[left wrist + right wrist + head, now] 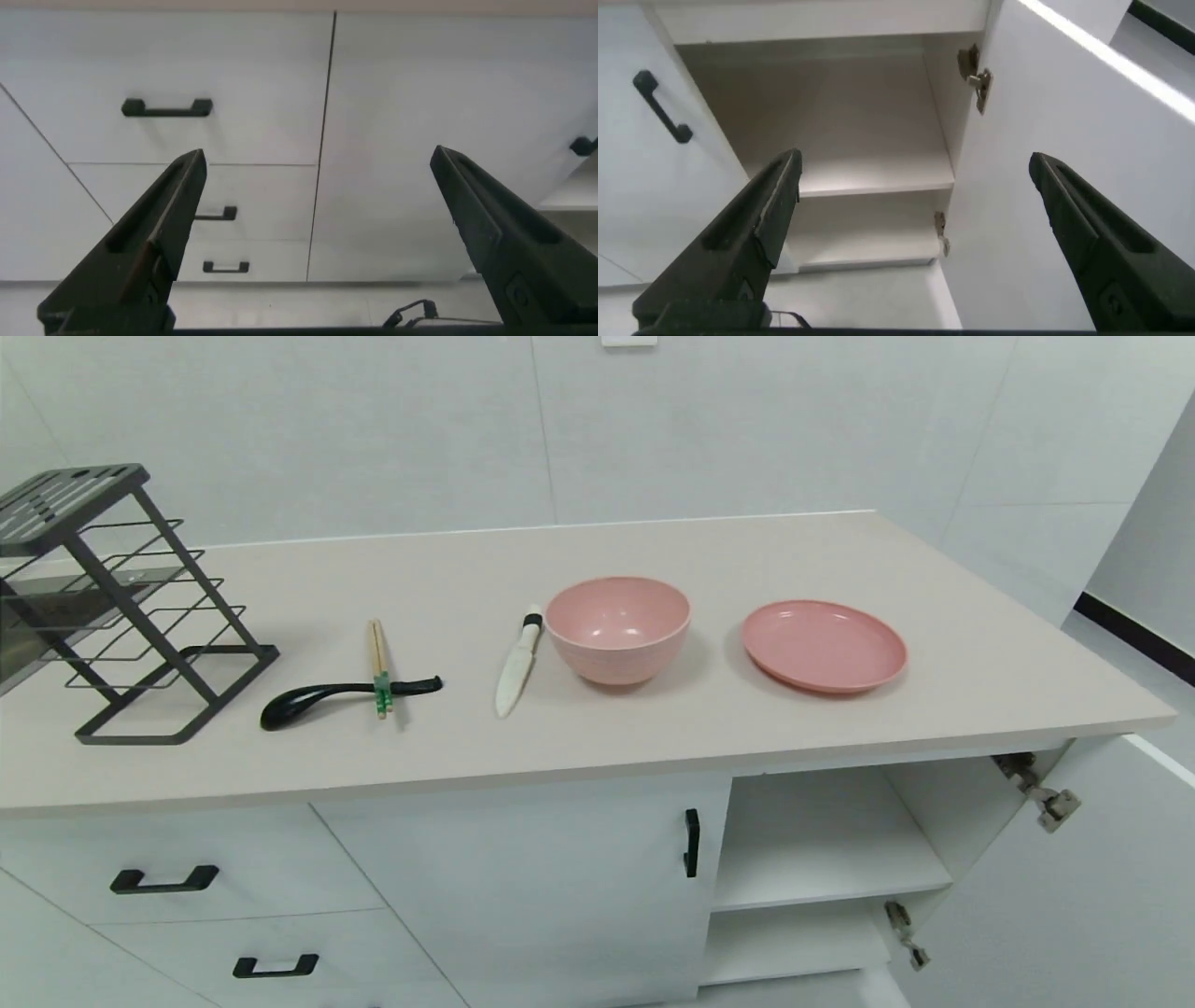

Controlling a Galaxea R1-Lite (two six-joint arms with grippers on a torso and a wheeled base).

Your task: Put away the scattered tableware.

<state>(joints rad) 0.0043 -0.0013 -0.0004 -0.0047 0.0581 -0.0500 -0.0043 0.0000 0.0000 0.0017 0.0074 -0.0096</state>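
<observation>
Black rack (70, 495) is cut off at the view's edge; chopsticks (377, 653) are laid across the spoon (317, 693) (touching it). Jaws of left gripper (318, 154) and right gripper (913, 157) are spread apart.

Wooden chopsticks (378, 665) cross a black spoon (303, 698), beside a knife (517, 665), pink bowl (617, 628) and plate (823, 645).

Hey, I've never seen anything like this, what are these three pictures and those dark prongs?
It is a two-armed robot at a kitchen countertop. The wide picture comes from its head camera: on it are a black rack, a black spoon with chopsticks across it, a knife, a pink bowl and a pink plate. The other two come from wrist cameras; the dark prongs are the left gripper, facing drawers, and the right gripper, facing the open cupboard. Both are open, holding nothing.
</observation>
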